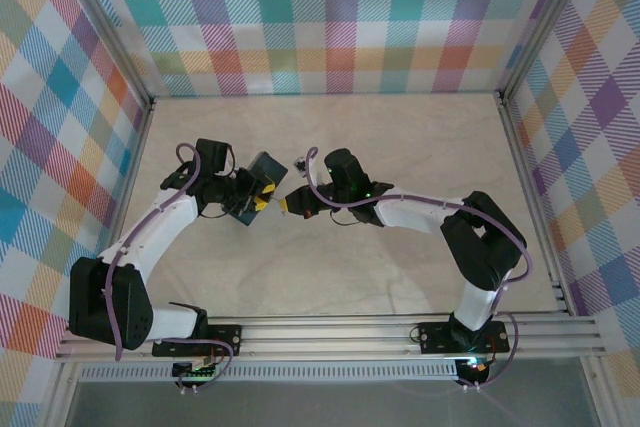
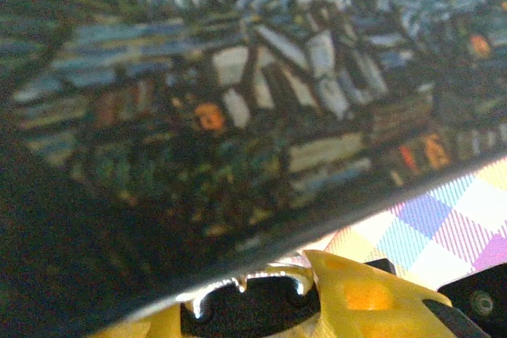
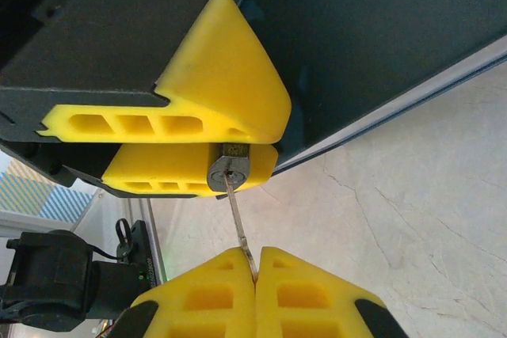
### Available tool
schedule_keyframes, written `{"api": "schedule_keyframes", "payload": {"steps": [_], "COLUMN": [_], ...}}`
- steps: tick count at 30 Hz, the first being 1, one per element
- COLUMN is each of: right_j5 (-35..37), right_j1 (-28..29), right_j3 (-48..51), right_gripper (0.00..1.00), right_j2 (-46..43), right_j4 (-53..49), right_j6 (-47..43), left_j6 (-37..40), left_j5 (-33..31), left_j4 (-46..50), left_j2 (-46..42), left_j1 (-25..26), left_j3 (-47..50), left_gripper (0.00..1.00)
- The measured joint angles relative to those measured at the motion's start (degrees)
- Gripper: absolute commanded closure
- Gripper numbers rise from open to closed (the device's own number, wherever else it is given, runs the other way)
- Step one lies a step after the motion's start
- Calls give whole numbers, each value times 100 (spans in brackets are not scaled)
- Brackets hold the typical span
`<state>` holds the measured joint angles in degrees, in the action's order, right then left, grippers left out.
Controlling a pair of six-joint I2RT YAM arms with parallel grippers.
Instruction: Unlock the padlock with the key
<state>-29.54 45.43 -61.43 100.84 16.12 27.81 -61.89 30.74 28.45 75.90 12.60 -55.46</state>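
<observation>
**Key at the keyway, right wrist view.** The right gripper [image 3: 255,263] is shown fully closed, with the key [image 3: 240,227] pinched by its bow between the yellow fingertips. The thin blade is directed toward 11 o'clock. Its tip meets the slot in the grey cylinder face of the padlock [image 3: 229,170]. The padlock is clamped between the partly closed fingers of the left gripper [image 3: 273,142]. The dark blue box [image 3: 356,37] lies at 1 o'clock of the padlock, above the pale table [image 3: 412,219].

In the top view the left gripper [image 1: 262,197] is seen at 9 o'clock of the right gripper [image 1: 290,205], close by.

The step in hand is judged to be insertion; how deep the blade sits cannot be told. Next, a straight push along the blade is called for, then a wrist turn while the padlock is held fast.
</observation>
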Motion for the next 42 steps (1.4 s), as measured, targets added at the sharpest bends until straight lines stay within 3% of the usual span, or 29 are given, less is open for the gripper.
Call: {"api": "schedule_keyframes", "payload": {"steps": [26, 37, 42], "right_j5": [-162, 409, 352], "right_j1": [-2, 179, 142], "right_j3": [-271, -938, -942], "right_gripper": [100, 100, 100], "right_j2": [251, 258, 258], "right_j4": [-87, -1069, -1029], "right_j6": [-114, -306, -256], "left_j6": [188, 238, 321], "left_j5": [-138, -334, -365], "left_j4": [142, 184, 299], "left_j2": [13, 55, 125], "left_j1": [24, 28, 57], "left_j3": [-63, -238, -374], "left_gripper": [100, 100, 100]}}
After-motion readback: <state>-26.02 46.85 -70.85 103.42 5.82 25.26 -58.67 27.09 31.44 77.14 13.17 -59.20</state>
